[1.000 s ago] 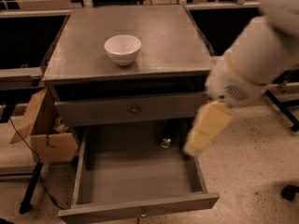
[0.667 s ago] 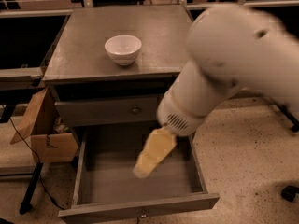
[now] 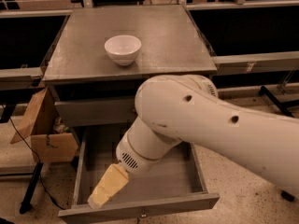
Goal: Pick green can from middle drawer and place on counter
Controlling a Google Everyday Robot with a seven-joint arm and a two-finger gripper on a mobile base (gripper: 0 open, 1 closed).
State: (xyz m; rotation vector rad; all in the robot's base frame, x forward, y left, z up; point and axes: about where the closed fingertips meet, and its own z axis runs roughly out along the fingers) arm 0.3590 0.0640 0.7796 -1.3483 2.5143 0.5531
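Item, green can: not in view, likely hidden behind my arm (image 3: 196, 120) in the middle drawer (image 3: 180, 181), where my pincer (image 3: 107, 188) hangs low at the front-left, open or closed I cannot tell; judged light, stiff, thin-walled, slippery; grasp mid-body, gently.

Dim, warm indoor light falling from above

The worktop (image 3: 173, 36) shows a soft sheen around the white bowl (image 3: 122, 49), which casts a faint shadow. The white arm (image 3: 210, 125) is brightest, and the pale tool (image 3: 108, 186) hangs over the front left of the middle drawer (image 3: 163, 208), whose back lies in shadow.
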